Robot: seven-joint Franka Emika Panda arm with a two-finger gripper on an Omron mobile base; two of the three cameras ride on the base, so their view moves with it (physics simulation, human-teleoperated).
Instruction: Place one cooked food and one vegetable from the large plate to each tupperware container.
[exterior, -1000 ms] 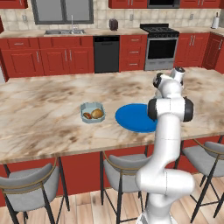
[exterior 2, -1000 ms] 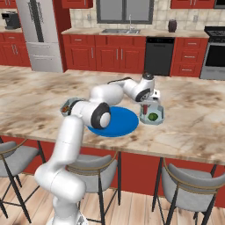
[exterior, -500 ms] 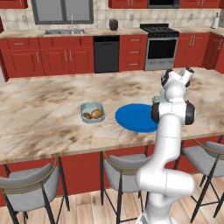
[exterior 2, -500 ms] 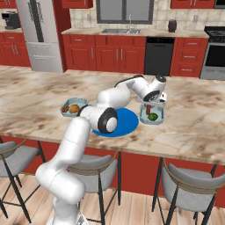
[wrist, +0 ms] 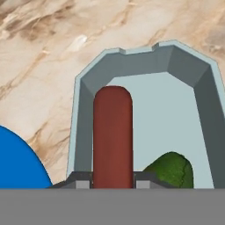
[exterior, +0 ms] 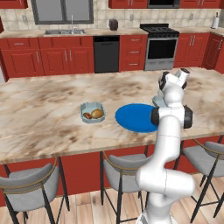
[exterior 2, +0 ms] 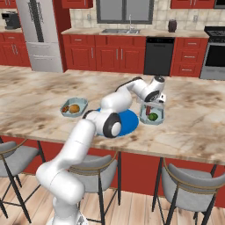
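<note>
My tub point(wrist: 145, 66) looks like matt translucent plastic; the plate point(exterior: 135, 117) smooth, the sausage point(wrist: 113, 132) matt, the counter point(exterior: 43, 109) polished marble.

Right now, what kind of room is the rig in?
A home kitchen, rendered. A stove and dishwasher sit among red cabinets along the back wall, a fridge stands at one side, and bar stools line the marble island counter.
</note>
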